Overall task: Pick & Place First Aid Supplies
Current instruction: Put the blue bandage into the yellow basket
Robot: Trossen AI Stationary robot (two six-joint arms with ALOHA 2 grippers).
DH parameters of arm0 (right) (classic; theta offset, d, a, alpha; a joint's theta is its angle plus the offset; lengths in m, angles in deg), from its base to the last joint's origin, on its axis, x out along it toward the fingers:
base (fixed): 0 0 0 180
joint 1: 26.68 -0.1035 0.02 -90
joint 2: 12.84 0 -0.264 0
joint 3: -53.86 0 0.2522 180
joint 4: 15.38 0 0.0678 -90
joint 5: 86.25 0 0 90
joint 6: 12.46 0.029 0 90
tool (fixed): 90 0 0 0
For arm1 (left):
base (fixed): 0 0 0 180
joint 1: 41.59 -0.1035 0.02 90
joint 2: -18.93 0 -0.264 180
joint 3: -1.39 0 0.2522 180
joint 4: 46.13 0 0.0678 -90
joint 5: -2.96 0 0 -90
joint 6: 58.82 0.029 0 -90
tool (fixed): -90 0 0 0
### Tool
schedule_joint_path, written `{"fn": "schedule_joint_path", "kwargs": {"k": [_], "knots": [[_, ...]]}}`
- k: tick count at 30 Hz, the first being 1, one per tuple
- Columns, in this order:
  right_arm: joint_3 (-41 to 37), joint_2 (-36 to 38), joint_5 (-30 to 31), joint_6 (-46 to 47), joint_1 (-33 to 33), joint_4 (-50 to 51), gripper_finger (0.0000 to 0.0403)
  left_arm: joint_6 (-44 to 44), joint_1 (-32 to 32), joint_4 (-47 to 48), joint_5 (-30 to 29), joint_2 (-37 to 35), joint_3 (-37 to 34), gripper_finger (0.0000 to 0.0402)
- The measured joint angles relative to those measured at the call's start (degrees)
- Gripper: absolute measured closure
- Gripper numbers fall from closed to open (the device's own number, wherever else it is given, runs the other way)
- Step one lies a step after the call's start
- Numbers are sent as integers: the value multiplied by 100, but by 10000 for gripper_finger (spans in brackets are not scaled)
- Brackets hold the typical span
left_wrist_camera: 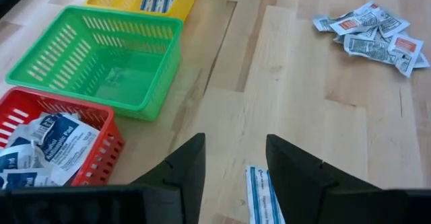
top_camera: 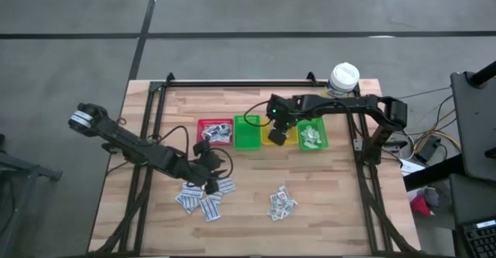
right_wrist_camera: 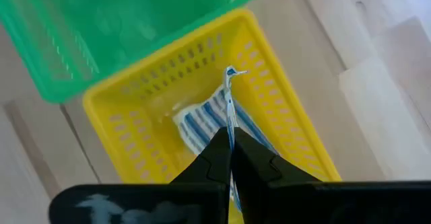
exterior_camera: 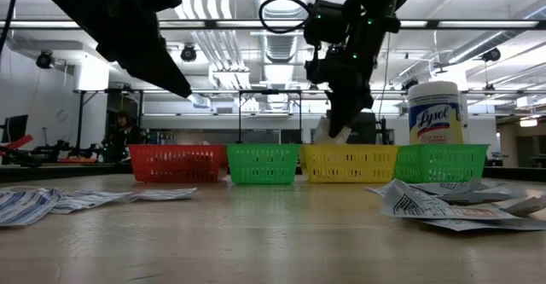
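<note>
Right gripper, frame centre, is clenched on a blue-striped packet edge-up over the yellow bin, apparently for dropping. Left gripper, jaws released, hovers above the lower-left packet pile, likely choosing.

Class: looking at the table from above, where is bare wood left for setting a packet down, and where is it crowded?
Free: the wood between the left packet pile and the right pile, and both front corners of the table. Crowded: the bin row, red to far green bin, with the right gripper over the yellow bin; the left gripper covers its pile.
</note>
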Motion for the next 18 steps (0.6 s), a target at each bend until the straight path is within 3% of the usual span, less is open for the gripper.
{"fn": "schedule_joint_path", "kwargs": {"k": [13,18], "knots": [[-214,101,-18,1957,86,-95,394,165,43,-50,-98,7,-1,248],[-368,101,-19,2213,90,-89,394,172,53,-62,-174,9,-67,248]]}}
